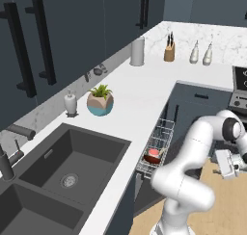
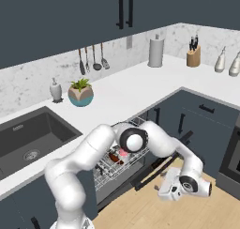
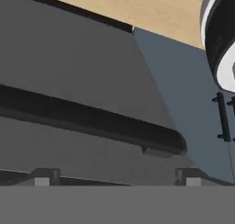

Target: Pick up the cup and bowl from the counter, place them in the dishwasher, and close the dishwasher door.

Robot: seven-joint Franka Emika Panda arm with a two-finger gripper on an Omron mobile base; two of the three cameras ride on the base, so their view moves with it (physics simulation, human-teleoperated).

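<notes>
A dark-cabinet kitchen with a white L-shaped counter. Left of the arm, the dishwasher's pulled-out wire rack holds the cup and the bowl. Right and lower, near the wood floor, the fingers stand wide apart and empty, close against the dishwasher door's dark handle

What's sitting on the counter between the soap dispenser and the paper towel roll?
The potted plant stands right beside the soap dispenser; beyond it, bare white counter runs to the paper towel roll, best seen in the right base view.
</notes>
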